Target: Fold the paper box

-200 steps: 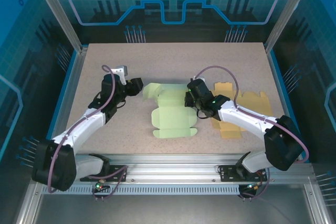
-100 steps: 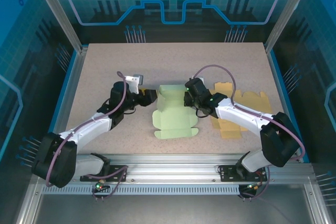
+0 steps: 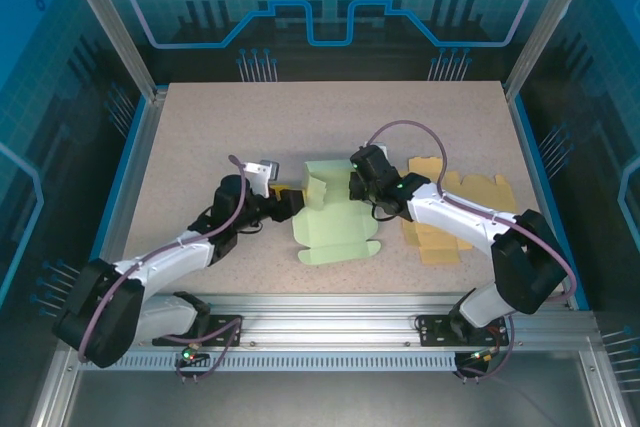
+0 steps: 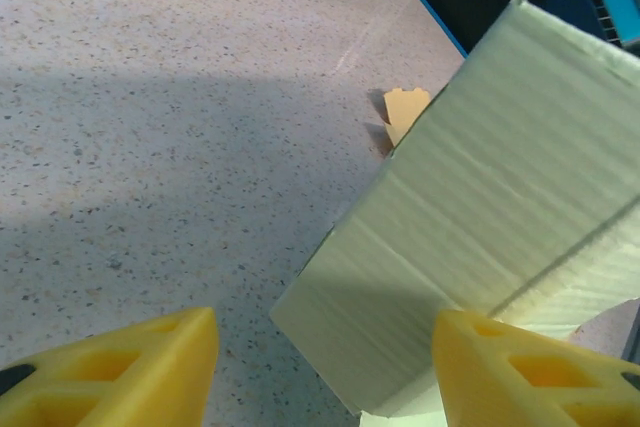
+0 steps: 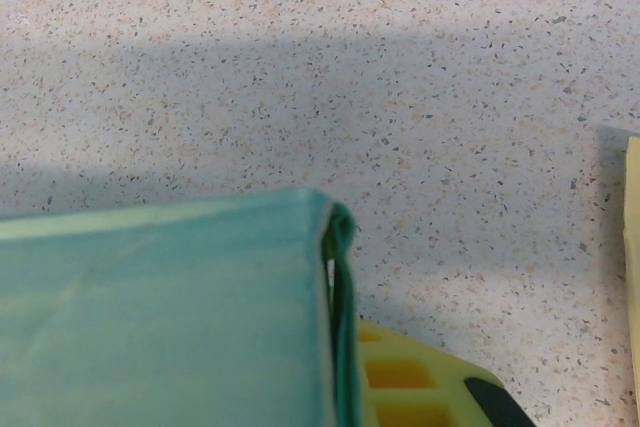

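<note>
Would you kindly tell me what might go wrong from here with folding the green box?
The right hand pinches only a thin edge of the green box; it may slip or tear. The open left hand is beside the raised panel; pushing may slide the box rather than fold it. The tan blank beneath the right arm could get dragged.

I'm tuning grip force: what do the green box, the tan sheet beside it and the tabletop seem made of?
Green box: likely thin matte card or paper; it holds creases and shows faint ribbing up close. Tan sheet: apparently similar matte card, lying flat with cut tabs. Tabletop: hard, speckled, stone-look surface, possibly laminate; faint sheen.
</note>
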You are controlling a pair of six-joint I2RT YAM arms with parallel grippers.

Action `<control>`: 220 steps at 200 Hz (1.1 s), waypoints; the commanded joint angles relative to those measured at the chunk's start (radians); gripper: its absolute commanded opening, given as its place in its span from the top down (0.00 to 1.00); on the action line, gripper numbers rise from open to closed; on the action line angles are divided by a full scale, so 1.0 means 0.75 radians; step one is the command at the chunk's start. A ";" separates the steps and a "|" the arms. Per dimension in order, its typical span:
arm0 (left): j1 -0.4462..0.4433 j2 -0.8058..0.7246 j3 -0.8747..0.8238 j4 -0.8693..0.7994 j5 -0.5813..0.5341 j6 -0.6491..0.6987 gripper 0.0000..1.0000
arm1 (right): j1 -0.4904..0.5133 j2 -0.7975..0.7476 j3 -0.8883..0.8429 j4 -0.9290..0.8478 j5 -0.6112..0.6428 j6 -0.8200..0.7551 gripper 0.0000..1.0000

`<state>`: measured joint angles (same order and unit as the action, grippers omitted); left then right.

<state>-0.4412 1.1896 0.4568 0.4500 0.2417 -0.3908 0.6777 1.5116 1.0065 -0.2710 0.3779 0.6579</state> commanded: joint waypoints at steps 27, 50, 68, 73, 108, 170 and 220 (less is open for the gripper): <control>-0.029 -0.057 -0.004 0.005 0.033 0.060 0.40 | -0.012 0.019 0.052 0.014 -0.017 -0.002 1.00; -0.035 -0.068 0.007 -0.003 0.031 0.088 0.39 | -0.012 0.014 0.048 0.012 -0.018 -0.002 1.00; -0.034 -0.067 0.011 -0.012 0.000 0.110 0.40 | -0.010 0.008 0.042 0.018 -0.026 -0.004 1.00; -0.034 -0.067 0.014 -0.013 -0.003 0.120 0.40 | -0.010 0.007 0.041 0.022 -0.028 -0.007 1.00; -0.040 -0.051 0.054 -0.008 -0.051 0.221 0.38 | 0.001 0.007 0.039 0.030 -0.044 -0.014 1.00; -0.091 0.014 0.123 0.009 -0.215 0.410 0.39 | 0.028 0.009 0.042 0.031 -0.046 -0.008 1.00; -0.160 0.056 0.150 0.025 -0.384 0.500 0.48 | 0.047 0.011 0.041 0.036 -0.042 0.001 1.00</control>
<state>-0.5323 1.2133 0.5358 0.4435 0.0586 -0.0845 0.6914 1.5162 1.0168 -0.2611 0.3557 0.6548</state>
